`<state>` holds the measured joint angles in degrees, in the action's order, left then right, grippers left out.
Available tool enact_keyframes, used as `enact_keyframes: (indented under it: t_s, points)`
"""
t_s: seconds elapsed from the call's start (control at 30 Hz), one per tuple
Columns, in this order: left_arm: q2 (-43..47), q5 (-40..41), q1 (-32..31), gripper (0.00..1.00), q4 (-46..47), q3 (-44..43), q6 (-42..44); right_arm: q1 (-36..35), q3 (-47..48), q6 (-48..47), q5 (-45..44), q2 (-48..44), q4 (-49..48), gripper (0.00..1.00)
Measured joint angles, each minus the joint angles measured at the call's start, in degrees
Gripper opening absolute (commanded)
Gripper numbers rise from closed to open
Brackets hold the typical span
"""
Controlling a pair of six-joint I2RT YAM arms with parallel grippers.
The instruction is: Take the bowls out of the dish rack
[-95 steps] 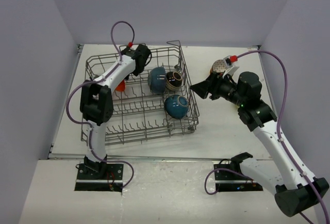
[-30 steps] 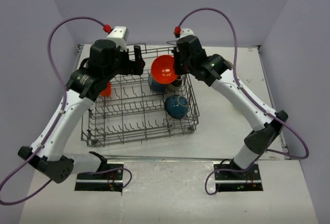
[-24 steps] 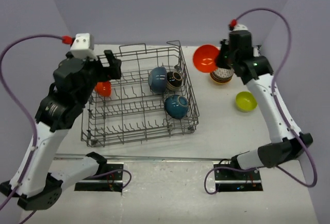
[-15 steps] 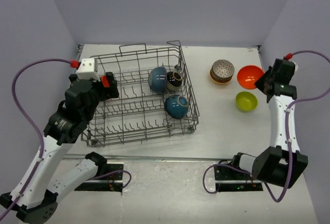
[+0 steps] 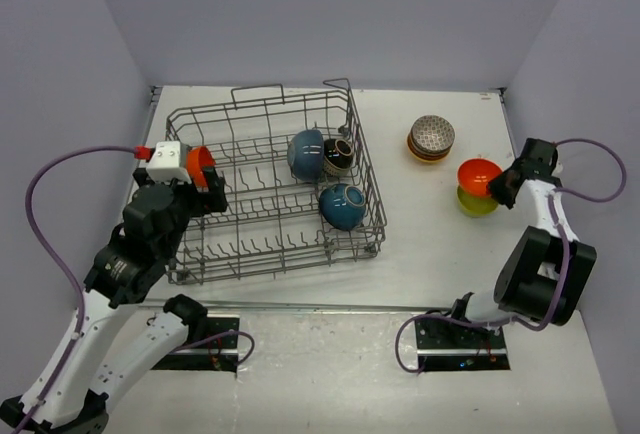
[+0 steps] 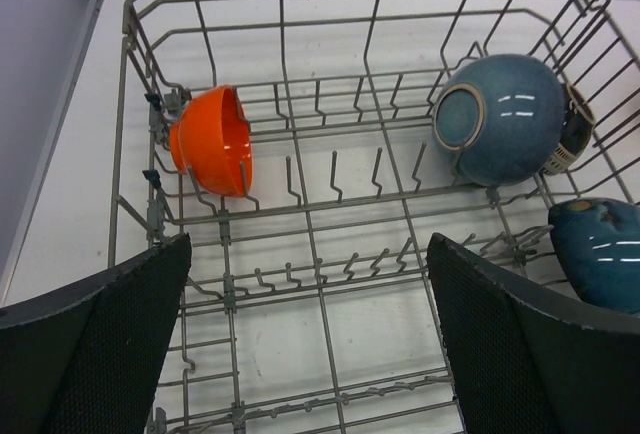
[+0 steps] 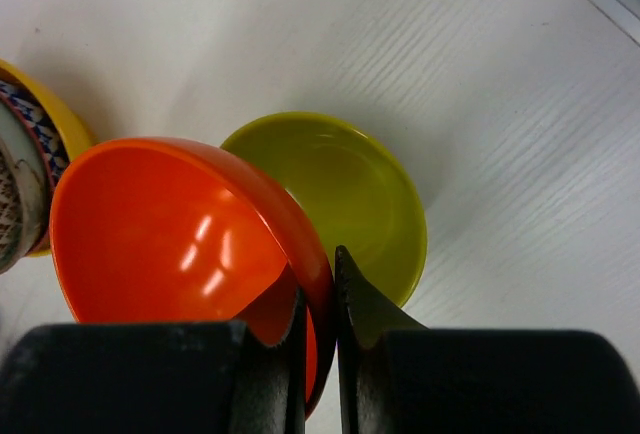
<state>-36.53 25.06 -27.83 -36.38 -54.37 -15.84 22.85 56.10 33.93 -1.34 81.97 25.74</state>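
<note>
At the left edge of the worktop (image 5: pixel 420 244) the left gripper (image 6: pixel 308 244) hangs over the dish rack (image 5: pixel 280 244), jaws wide apart and holding nothing. Just beyond it a small orange bowl (image 6: pixel 212 149) stands on edge against the rack's left wall. Toward the rack's right end a blue bowl (image 6: pixel 497 119) is propped on its side with a dark patterned bowl (image 5: pixel 338 154) tucked against its right. A second blue bowl (image 6: pixel 598 254) lies nearer the rack's right front corner. Outside the rack, toward the worktop's far right corner, stands a stack of bowls (image 5: pixel 431 139).

The step in hand is at the right edge. The right gripper (image 7: pixel 320 299) is clamped on the rim of a larger orange bowl (image 7: pixel 165 234), held tilted over a lime bowl (image 7: pixel 355 189) — whether the two touch, I cannot tell. To nest it well, level the bowl, centre it over the lime one, lower until it seats, and only then part the jaws — released at this tilt, it could slide off or shove the lime bowl.
</note>
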Motion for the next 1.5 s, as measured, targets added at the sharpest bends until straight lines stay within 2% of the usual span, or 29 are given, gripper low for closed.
enact_keyframes:
  t_s: [0.23,0.37,0.53,0.77,0.87,1.03,1.2,1.33,1.5]
  points:
    - [1.79,-2.16,0.00,1.00,1.75,0.42,0.37,0.52,-3.39,1.29,0.63,0.57,-1.33,0.09]
    - [1.79,-2.89,-0.04,1.00,1.92,0.81,0.42,0.90,-4.57,1.86,0.87,0.44,-2.38,0.16]
    - [1.77,-3.69,-0.35,1.00,2.08,0.81,0.44,1.36,-6.10,1.97,0.92,0.11,-2.80,0.17]
    - [1.77,-4.13,-0.76,1.00,2.08,0.81,0.46,1.88,-6.54,2.23,0.92,-1.25,-3.06,0.48]
    - [1.66,-4.11,-0.76,1.00,2.12,0.81,0.46,1.86,-6.78,2.21,1.01,-3.02,-3.04,0.50]
    - [0.59,-4.00,-0.76,1.00,2.45,0.81,0.46,1.86,-6.93,2.34,0.98,-6.51,-2.99,0.49]
    - [-0.96,-3.54,-0.81,1.00,2.45,0.81,0.44,1.88,-9.05,2.95,0.94,-9.88,-3.21,0.29]
    - [-1.64,-3.48,-0.81,1.00,2.45,0.81,0.44,1.88,-10.99,3.19,0.96,-10.23,-3.10,0.26]
    - [-1.86,-2.75,-0.81,1.00,2.45,0.81,0.42,1.92,-11.91,3.19,0.98,-9.07,-3.98,0.17]
